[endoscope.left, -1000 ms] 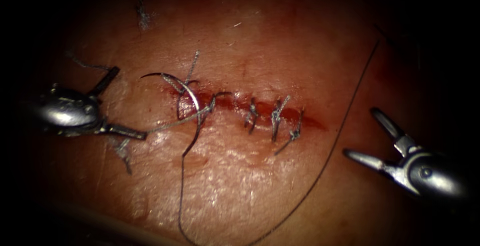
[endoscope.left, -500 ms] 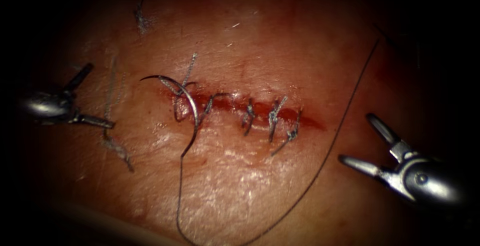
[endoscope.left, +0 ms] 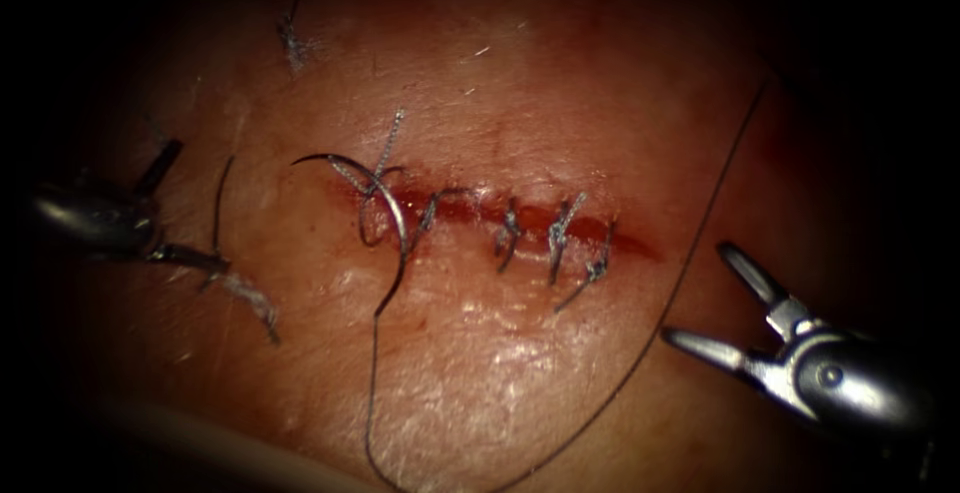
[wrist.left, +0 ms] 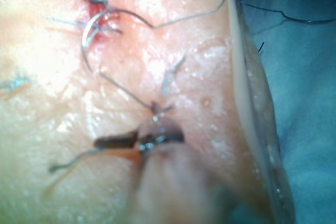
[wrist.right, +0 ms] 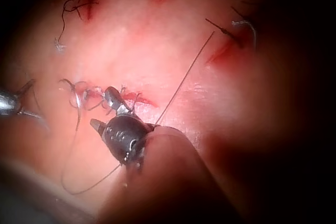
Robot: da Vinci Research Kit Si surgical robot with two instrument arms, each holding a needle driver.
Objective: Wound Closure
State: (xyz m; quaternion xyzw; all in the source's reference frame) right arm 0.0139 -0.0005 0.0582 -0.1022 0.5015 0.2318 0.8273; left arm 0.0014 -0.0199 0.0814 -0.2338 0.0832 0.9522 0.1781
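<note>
The needle [endoscope.left: 385,215] lies at the left end of the cut [endoscope.left: 520,221], its curve arching across the tissue [endoscope.left: 480,373], held by neither tool. The thread [endoscope.left: 640,353] loops below. The left claw [endoscope.left: 185,211] is open, empty. The right claw [endoscope.left: 715,298] is open, empty.

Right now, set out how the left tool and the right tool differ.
The left tool sits left of the cut; the right tool sits right of it. A frayed thread end lies by the left tool's lower jaw, while the right tool's lower jaw tip is at the long dark thread. Shared: both have open jaws and neither holds the needle, which lies across the cut's left end.
</note>
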